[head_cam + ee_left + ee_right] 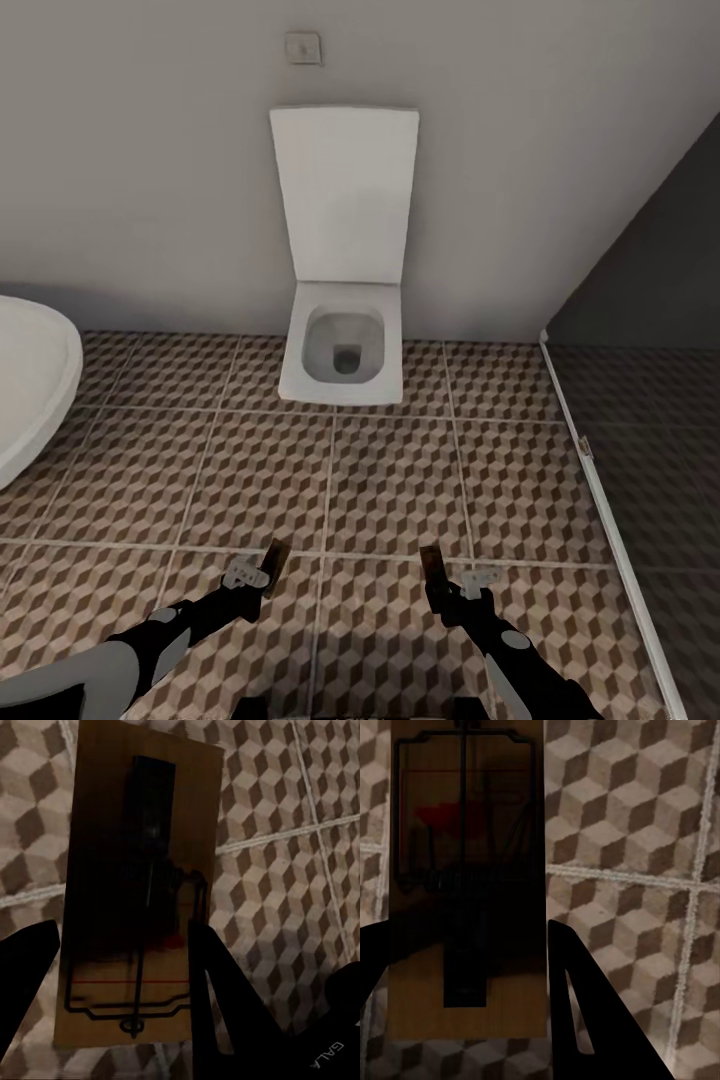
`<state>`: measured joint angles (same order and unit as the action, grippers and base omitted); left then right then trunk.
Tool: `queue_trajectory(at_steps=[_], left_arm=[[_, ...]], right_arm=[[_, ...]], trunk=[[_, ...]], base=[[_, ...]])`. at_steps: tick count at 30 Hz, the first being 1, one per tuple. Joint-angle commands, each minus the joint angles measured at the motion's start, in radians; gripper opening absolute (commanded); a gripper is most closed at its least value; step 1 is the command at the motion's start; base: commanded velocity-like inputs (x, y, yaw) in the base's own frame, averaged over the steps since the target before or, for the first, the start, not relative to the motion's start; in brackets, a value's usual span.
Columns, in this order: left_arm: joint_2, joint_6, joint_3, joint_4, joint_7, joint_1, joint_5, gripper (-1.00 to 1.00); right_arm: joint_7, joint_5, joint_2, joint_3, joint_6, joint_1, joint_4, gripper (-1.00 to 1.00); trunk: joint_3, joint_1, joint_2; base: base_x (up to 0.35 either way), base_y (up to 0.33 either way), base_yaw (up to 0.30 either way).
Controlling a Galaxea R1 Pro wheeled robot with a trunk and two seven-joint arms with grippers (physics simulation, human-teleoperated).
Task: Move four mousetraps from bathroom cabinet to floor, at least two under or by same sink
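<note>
Each gripper holds one mousetrap above the bathroom floor [390,480]. My left gripper [262,574] is shut on a brown wooden mousetrap [275,558], seen edge-on in the head view and flat in the left wrist view [139,892] between dark fingers [221,997]. My right gripper [446,588] is shut on another mousetrap [432,563], whose face [465,870] with its wire parts fills the space between that gripper's fingers [585,1012]. The white sink [30,390] juts in at the left edge. The cabinet is out of view.
A white squarish toilet [345,340] with its lid up stands against the grey wall straight ahead. Dark glass shower panels [650,450] with a pale floor rail close off the right side. Open tiles lie between my arms and the toilet.
</note>
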<state>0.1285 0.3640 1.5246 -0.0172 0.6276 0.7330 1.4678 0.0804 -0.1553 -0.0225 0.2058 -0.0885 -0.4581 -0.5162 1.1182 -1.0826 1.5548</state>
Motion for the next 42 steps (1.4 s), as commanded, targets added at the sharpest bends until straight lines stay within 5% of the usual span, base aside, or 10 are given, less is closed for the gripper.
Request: queue_trajectory(at_steps=[1,3,6,8,11,15,19,29,37,42], left_arm=[[-0.001,0.004,0.008,0.009,-0.028,0.0,0.007,-1.0],[-0.006,0.001,0.008,0.025,-0.104,0.0,0.008,-1.0],[-0.027,-0.004,0.007,0.034,-0.324,0.0,0.01,-1.0],[-0.063,-0.005,0.008,0.035,-0.552,0.0,0.01,-1.0],[-0.103,-0.002,0.01,0.032,-0.814,0.0,0.008,-1.0],[-0.127,0.0,0.012,0.022,-0.978,0.0,0.007,-1.0],[-0.134,0.0,0.011,0.019,-1.032,0.0,0.007,-1.0],[-0.135,0.004,0.016,-0.006,-0.998,0.0,0.005,-1.0],[-0.089,0.004,0.016,-0.021,-0.651,0.0,0.004,-1.0],[-0.024,0.0,0.01,-0.02,-0.347,0.0,0.008,-1.0]], right_arm=[[0.002,-0.013,-0.002,0.006,-0.004,-0.001,0.001,-1.0],[0.002,-0.013,-0.001,0.006,-0.004,-0.001,0.001,-1.0],[0.002,-0.013,-0.001,0.006,-0.003,-0.001,0.001,-1.0],[0.002,-0.013,-0.001,0.006,-0.003,-0.001,0.001,-1.0],[0.002,-0.013,-0.001,0.006,-0.004,-0.001,0.001,-1.0],[0.002,-0.013,-0.001,0.006,-0.004,-0.001,0.001,-1.0],[0.002,-0.013,-0.001,0.006,-0.004,-0.001,0.001,-1.0],[0.002,-0.013,-0.001,0.006,-0.004,-0.001,0.001,-1.0],[0.002,-0.013,-0.001,0.006,-0.004,-0.001,0.001,-1.0],[0.002,-0.013,-0.001,0.006,-0.004,-0.001,0.001,-1.0]], trunk=[[0.002,0.0,0.0],[0.005,0.0,0.0],[0.01,0.0,0.0],[0.013,0.0,0.0],[0.017,0.0,0.0],[0.023,0.0,0.0],[0.029,0.0,0.0],[0.045,0.0,0.0],[0.057,0.0,0.0],[0.064,0.0,0.0]], base=[[0.0,0.0,0.0],[0.0,0.0,0.0],[0.0,0.0,0.0],[0.0,0.0,0.0],[0.0,0.0,0.0],[0.0,0.0,0.0],[0.0,0.0,0.0],[0.0,0.0,0.0],[0.0,0.0,0.0],[0.0,0.0,0.0]])
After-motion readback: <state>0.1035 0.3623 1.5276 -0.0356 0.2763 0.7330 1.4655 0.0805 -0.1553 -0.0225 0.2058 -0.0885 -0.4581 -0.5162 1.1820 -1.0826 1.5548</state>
